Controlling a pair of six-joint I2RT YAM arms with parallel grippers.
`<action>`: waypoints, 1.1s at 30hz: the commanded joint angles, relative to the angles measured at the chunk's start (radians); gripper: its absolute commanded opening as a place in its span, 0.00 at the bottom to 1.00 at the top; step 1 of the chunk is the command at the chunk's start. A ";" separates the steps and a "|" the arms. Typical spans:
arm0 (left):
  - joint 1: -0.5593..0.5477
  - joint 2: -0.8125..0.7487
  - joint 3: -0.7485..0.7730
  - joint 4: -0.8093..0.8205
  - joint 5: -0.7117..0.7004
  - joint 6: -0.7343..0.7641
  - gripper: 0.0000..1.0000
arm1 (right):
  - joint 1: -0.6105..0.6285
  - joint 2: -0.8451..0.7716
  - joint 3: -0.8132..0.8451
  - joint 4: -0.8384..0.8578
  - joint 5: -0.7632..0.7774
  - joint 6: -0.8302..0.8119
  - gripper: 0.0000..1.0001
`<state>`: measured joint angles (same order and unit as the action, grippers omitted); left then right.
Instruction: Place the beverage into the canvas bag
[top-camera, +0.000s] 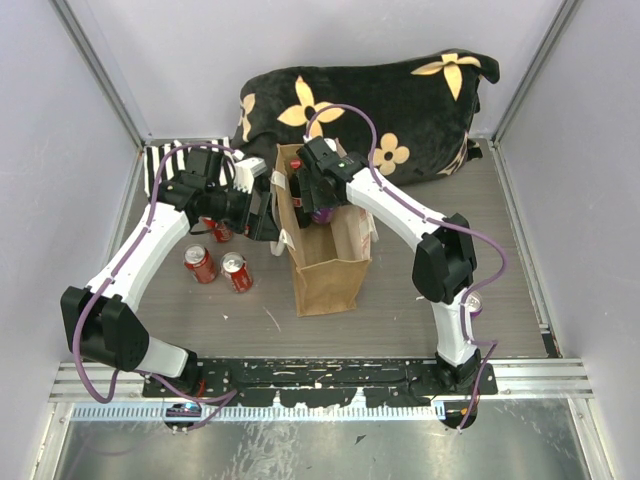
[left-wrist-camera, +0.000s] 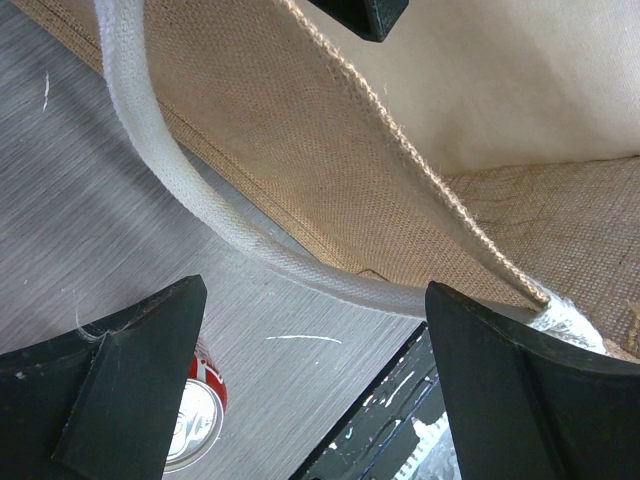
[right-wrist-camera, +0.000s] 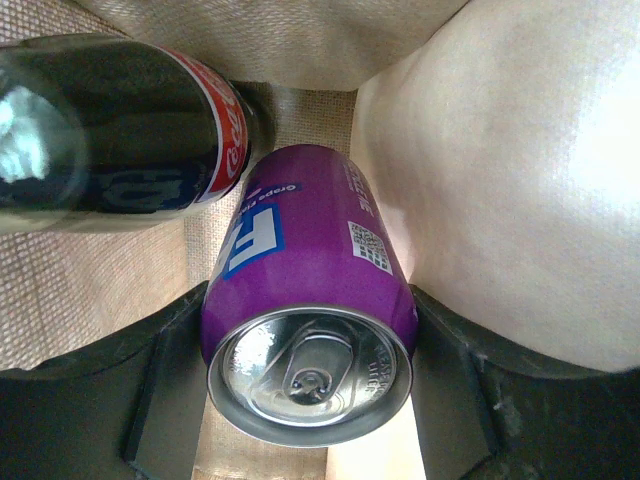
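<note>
The tan canvas bag (top-camera: 327, 272) stands open in the middle of the table. My right gripper (top-camera: 320, 196) is over its mouth, shut on a purple soda can (right-wrist-camera: 310, 290) held lengthwise between both fingers (right-wrist-camera: 160, 400), its top facing the camera. A dark cola bottle (right-wrist-camera: 110, 130) is inside the bag (right-wrist-camera: 500, 180) just left of the can. My left gripper (top-camera: 262, 214) is at the bag's left rim, open and empty. In the left wrist view its gripper (left-wrist-camera: 315, 290) frames the cream handle strap (left-wrist-camera: 190, 190) and the bag wall (left-wrist-camera: 300, 130).
Three red cans (top-camera: 200, 264) (top-camera: 237, 272) (top-camera: 218, 230) are on the table left of the bag; one shows in the left wrist view (left-wrist-camera: 195, 420). Another can (top-camera: 472, 302) is by the right arm. A black flowered cushion (top-camera: 370, 100) and a striped cloth (top-camera: 165, 160) lie behind.
</note>
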<state>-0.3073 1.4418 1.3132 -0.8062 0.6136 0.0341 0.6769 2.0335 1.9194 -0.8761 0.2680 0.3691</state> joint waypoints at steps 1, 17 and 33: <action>0.007 -0.014 0.004 0.010 0.020 0.016 0.98 | -0.002 -0.014 0.014 0.095 0.058 0.005 0.01; 0.016 -0.037 -0.018 0.013 0.024 0.010 0.98 | -0.003 0.034 -0.066 0.121 0.079 0.016 0.01; 0.019 -0.036 -0.020 0.010 0.032 0.013 0.98 | -0.023 0.117 -0.079 0.140 0.063 0.017 0.03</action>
<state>-0.2958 1.4292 1.3041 -0.8062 0.6201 0.0368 0.6758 2.1330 1.8381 -0.7631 0.2897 0.3729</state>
